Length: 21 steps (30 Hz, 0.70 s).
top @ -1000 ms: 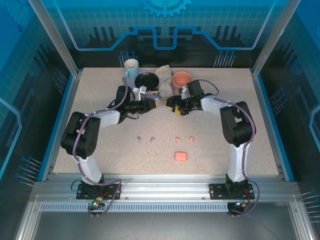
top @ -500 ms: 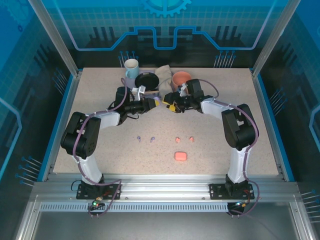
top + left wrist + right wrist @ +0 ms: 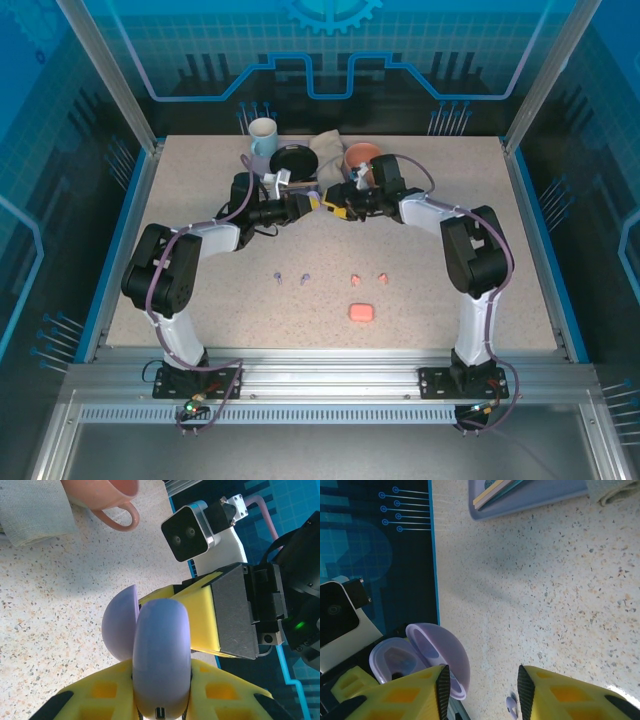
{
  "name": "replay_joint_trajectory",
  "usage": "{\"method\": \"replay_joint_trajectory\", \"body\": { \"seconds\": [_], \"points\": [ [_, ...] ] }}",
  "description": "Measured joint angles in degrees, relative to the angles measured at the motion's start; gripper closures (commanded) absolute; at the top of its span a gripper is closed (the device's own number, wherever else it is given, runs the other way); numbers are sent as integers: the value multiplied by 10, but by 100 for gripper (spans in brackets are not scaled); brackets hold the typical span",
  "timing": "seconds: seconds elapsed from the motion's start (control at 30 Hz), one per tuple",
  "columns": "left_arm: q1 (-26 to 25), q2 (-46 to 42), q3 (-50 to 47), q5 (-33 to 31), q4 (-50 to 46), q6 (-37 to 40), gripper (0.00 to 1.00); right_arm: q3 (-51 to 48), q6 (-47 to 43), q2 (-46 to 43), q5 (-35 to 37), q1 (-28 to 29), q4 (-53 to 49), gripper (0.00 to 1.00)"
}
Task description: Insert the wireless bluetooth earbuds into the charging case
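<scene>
Left claw (image 3: 161,680): clamped on the lavender case (image 3: 161,645), one yellow finger on each flank. The case's long axis runs straight out from the claw.
Lid (image 3: 119,630): swung open to one side of the lavender case. The right wrist view shows the hollow inside, and I see no earbud in it.
Right claw (image 3: 481,672): jaws apart, gripping nothing. It is nose to nose with the lavender case. One finger is at the lid's edge, touching or just beside it; I cannot tell which.
Height: the lavender case looks held above the surface (image 3: 540,250), though the gap is hard to read.
Lavender earbuds (image 3: 303,277): both lie on the surface, well apart from the lavender case, toward the arm bases and on the left arm's side.
Pink earbuds (image 3: 356,279): a pair lying the same way from the lavender case, but on the right arm's side.
Pink case (image 3: 362,313): farther again from the lavender case, beyond the pink pair.
Stem direction: the earbuds are too small to read.
Judgement: the left claw is taken up with holding, so the free right claw is to take over the case, freeing the left claw to pick. The right claw must stay at the lavender case and close on it, and the lavender pair lies across on the far side of its reach.
</scene>
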Motion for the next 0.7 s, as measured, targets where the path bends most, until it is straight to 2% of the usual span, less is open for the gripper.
{"method": "replay_joint_trajectory", "body": {
  "seconds": [0.2, 0.7],
  "points": [
    [1, 1, 0, 0, 0, -4, 92, 16, -6, 17, -14, 0, 1, 65],
    [2, 5, 0, 4, 2, -15, 92, 21, -28, 25, -46, 2, 2, 66]
  ]
}}
